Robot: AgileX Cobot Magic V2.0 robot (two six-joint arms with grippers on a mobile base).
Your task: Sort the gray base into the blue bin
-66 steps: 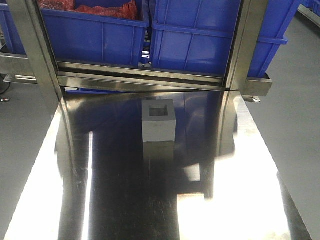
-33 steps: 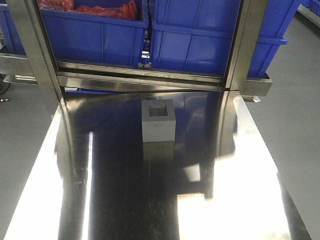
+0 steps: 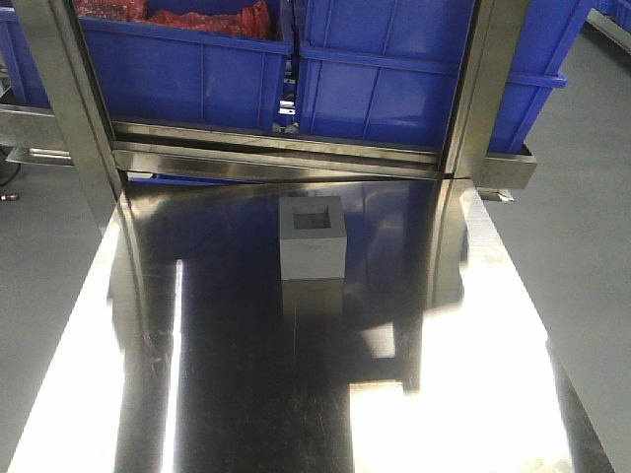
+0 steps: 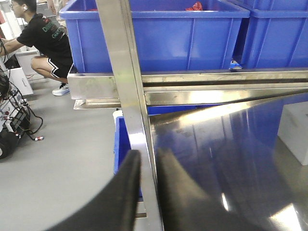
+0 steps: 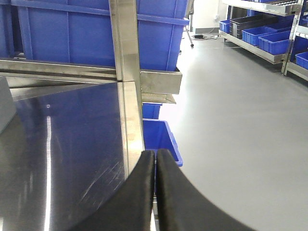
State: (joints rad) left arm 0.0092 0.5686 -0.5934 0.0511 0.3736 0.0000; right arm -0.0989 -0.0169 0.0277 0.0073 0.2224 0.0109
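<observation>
Status: gray base [image 3: 313, 239] sits upright near the middle of the steel table [image 3: 473, 335], recess facing up, well apart from both arms; neither arm shows in the front view, and each wrist view catches only a sliver of it at the frame edge. The left gripper [image 4: 147, 156] hangs by the table's left edge w/ jaws nearly closed, a narrow slit between them and nothing in it. The right gripper [image 5: 155, 153] sits at the right edge, jaws pressed together, also empty. So the pick hasn't begun, in our view. Several bins stand on the rack behind the table. We take the blue bin [image 3: 394, 94] behind-right of the base as the likely target, since the left-hand bin [image 3: 177, 74] holds red items [image 3: 212, 20], but we can't confirm that. Risks as we see them: (1) the block is wide, so jaws not opened fully would land on its top or shove it. (2) The table is mirror-slick, so any nudge prob. slides or twists the base. (3) Steel uprights [image 3: 59, 99] flank the route and the rack rail [image 3: 286, 158] crosses in front of the bins, so a low carry would clip the rail and a wide swing an upright. (4) The bins look alike, so a wrong drop is easy. (5) A crouching person [image 4: 43, 38] is off to the left, so the left arm shouldn't sweep outward.
</observation>
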